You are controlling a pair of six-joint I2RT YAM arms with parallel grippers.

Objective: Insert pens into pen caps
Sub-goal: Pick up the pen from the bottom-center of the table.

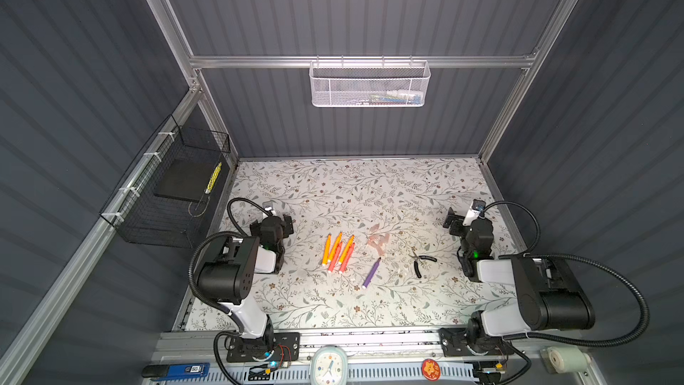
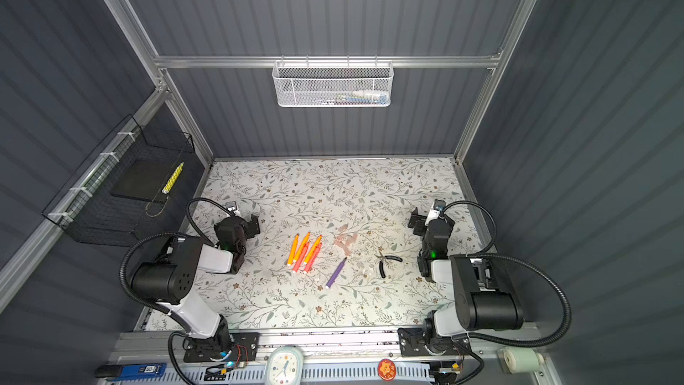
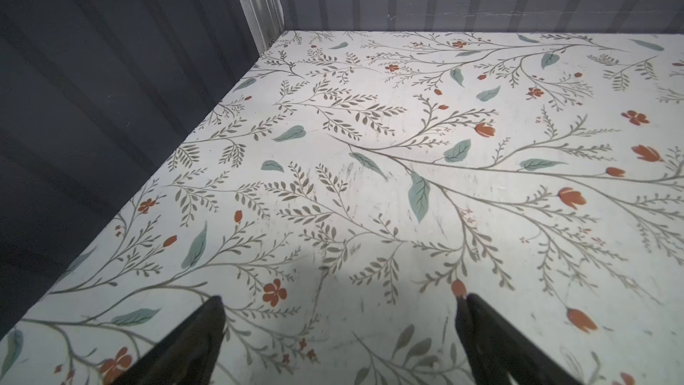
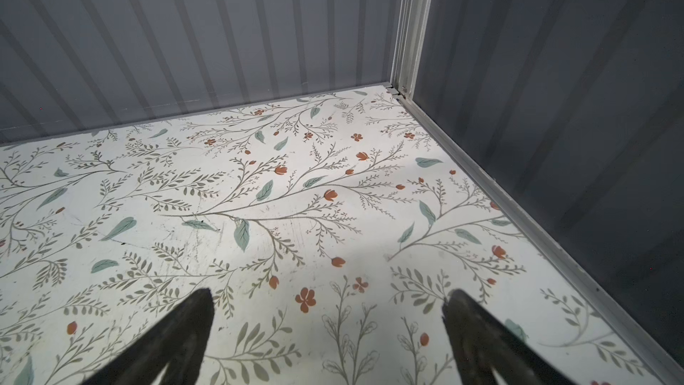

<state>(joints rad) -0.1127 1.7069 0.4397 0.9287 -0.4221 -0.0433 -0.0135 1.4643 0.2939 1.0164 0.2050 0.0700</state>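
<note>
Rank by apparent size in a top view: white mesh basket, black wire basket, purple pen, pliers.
1. black wire basket
2. white mesh basket
3. purple pen and pliers: about alike, not ranked.
Both baskets hang high, likely nearer the camera, so real sizes are unsure.

You worked over a table cover [image 3: 370,187] with a printed floral pattern, matt and scuffed with grey marks. Your pens [image 1: 346,250] looked like smooth coloured plastic, and the pen caps [image 1: 377,242] like translucent pale pink plastic. The pliers [image 1: 417,261] had bare metal jaws and black handles. The wall panels [image 1: 351,12] were ribbed and matt dark grey, and the frame rails [image 1: 259,62] were silvery metal. The white basket [image 1: 370,87] was fine painted mesh, and the black basket [image 1: 166,216] a thin wire grid.
</note>
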